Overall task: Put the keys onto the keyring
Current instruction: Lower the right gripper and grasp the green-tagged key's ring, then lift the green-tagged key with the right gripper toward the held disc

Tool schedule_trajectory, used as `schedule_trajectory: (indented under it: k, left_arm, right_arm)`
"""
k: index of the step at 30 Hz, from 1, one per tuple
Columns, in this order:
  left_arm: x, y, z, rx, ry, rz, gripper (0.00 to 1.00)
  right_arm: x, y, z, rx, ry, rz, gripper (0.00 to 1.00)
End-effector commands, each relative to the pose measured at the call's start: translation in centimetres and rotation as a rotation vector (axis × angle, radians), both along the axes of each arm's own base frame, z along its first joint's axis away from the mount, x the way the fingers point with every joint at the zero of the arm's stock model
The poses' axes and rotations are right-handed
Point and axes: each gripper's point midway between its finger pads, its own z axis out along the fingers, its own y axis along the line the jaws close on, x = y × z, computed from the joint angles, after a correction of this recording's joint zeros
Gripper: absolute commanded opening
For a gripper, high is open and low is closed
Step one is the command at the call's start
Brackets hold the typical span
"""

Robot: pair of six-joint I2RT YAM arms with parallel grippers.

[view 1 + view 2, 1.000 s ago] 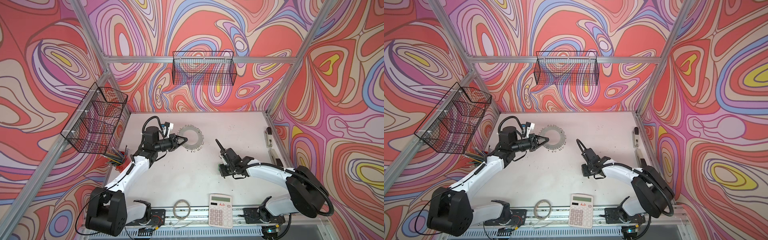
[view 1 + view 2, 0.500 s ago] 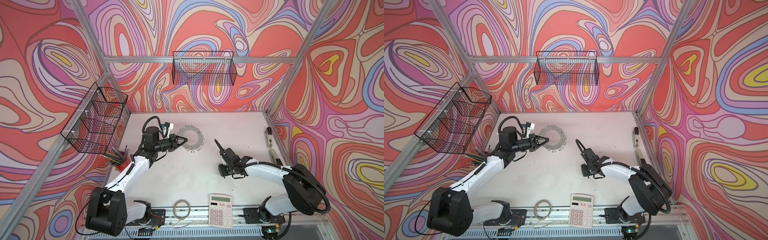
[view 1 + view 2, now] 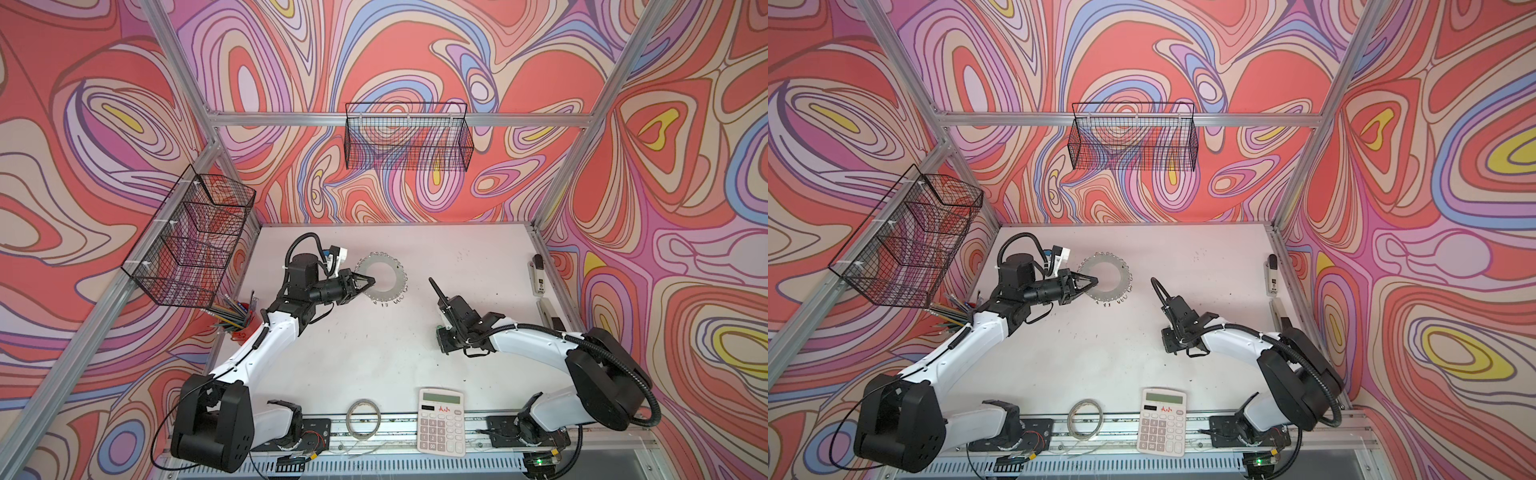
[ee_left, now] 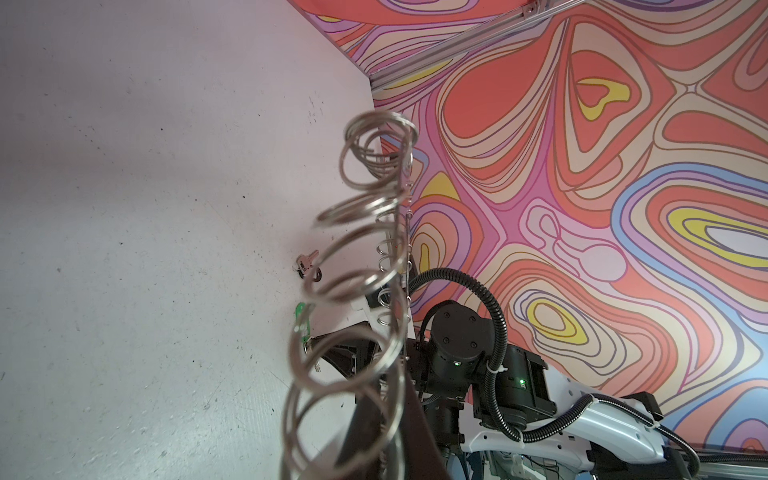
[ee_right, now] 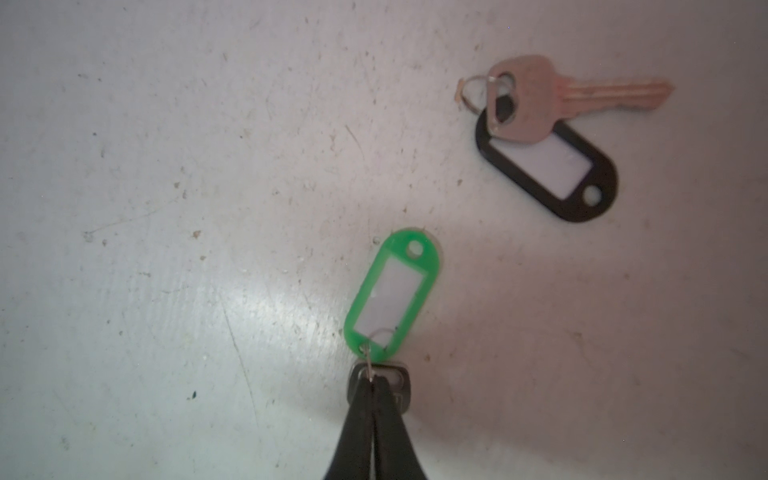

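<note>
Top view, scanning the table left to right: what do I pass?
pencils → keyring → calculator → white device at the right edge.

Swirling bands of coral, pink, lilac, blue and yellow pattern the walls (image 3: pixel 124 104); the table (image 3: pixel 374 353) is white. The keyring (image 3: pixel 401 284) is plain silver. The green-tagged key (image 5: pixel 401 381) looks grey, the black-tagged key (image 5: pixel 540 99) pinkish silver, both tags with white inserts; the calculator (image 3: pixel 441 422) is white.
</note>
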Motion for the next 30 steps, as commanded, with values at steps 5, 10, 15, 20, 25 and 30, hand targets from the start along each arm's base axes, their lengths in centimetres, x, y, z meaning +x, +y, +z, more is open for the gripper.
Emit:
schedule_trajectory:
  k: [5,10,15,20,25,30]
  left_arm:
    - [-0.1,0.1,1.7,0.005,-0.041,0.009,0.0]
    - [0.1,0.8,2.6,0.043,-0.047,0.055,0.0]
    - [0.3,1.8,3.6,0.093,-0.062,0.136,0.0]
    - [0.7,2.1,5.7,0.086,-0.093,0.183,0.0]
    - [0.8,1.2,8.7,0.076,-0.16,0.202,0.0]
    - [0.7,0.9,11.2,0.048,-0.241,0.239,0.0]
  right_arm:
    - [1.3,1.1,3.9,0.058,-0.112,0.041,0.0]
    - [1.0,2.7,7.4,0.122,-0.18,0.145,0.0]
    - [0.4,4.8,11.8,0.19,-0.238,0.265,0.0]
    - [-0.5,7.3,17.4,0.298,-0.315,0.377,0.0]
    - [-1.7,10.5,22.8,0.394,-0.385,0.479,0.0]
    - [-2.5,13.6,26.0,0.466,-0.412,0.515,0.0]
